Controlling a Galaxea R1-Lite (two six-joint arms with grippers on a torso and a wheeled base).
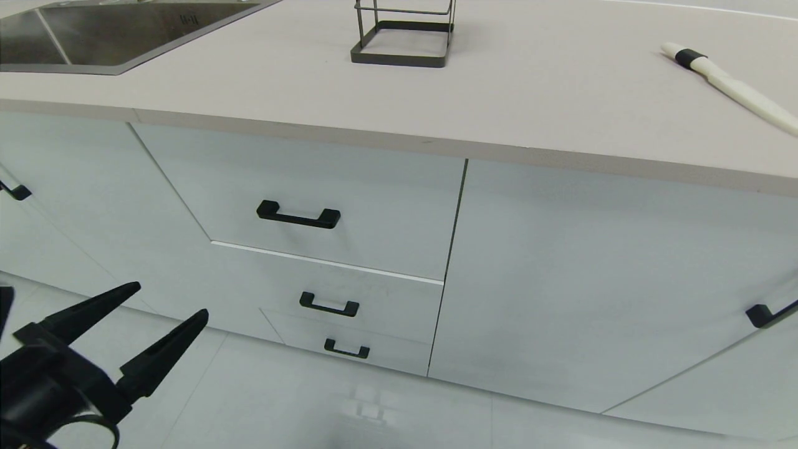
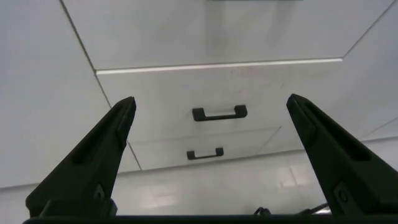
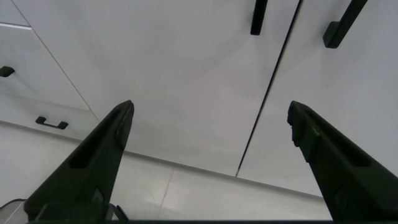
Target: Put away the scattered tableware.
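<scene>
The desk (image 1: 561, 93) is broad and pale, and its front edge overhangs the cupboard doors (image 1: 592, 280). Any lift from below could therefore knock an arm against that lip. The top drawer (image 1: 374, 206) looks shut. If the tableware belongs inside, a hooked pull on its black handle (image 1: 298, 215) could slip off the thin bar or drag the drawer out crooked. The wire rack (image 1: 402, 37) stands toward the back of the desk and may be the other place to put things. It looks light, so a nudge would likely slide it. The one piece of tableware in sight is a long white utensil (image 1: 729, 84) with a black band, lying flat near the desk's right side with one end running out of view. Being slim and flat, it could skid or roll away under closing fingers. The left end effector (image 1: 171, 299) hangs low in front of the lower drawers, spread wide and holding nothing, well apart from the utensil and far below it. The right end effector (image 3: 209, 106) is also wide open and empty. It faces the seam between two cupboard doors, below the level of the desk.
</scene>
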